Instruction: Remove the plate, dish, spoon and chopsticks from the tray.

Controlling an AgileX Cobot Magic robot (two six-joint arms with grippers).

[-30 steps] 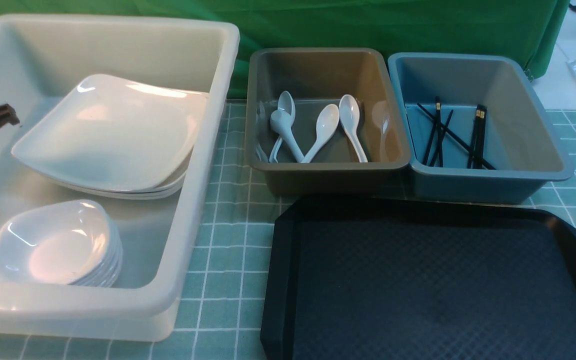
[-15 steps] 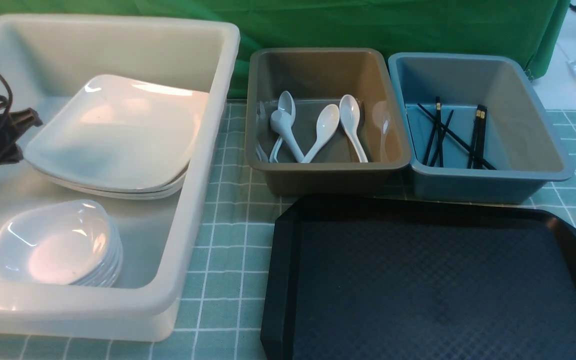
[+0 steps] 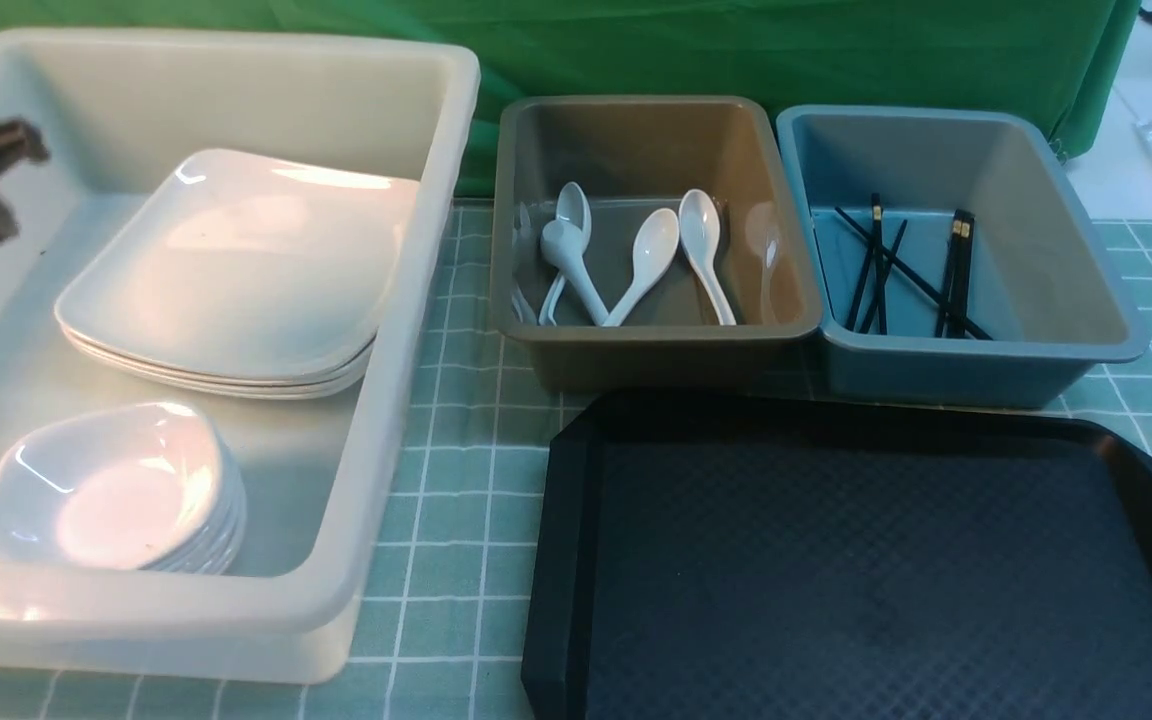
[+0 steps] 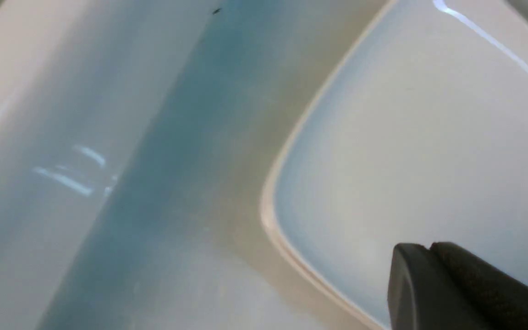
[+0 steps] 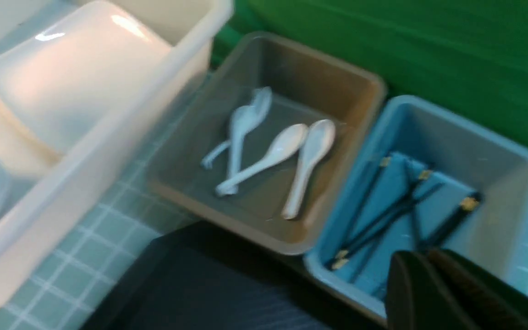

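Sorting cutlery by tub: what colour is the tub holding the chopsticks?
Blue; the tub holding the chopsticks shows best in the front view.

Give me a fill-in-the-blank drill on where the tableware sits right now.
1. The spoons lie in the ___ tub.
2. The chopsticks lie in the ___ tub.
3. The stacked plates sit in the ___ tub.
4. The tray carries ___ tableware.

Missing words: brown; blue; white; no
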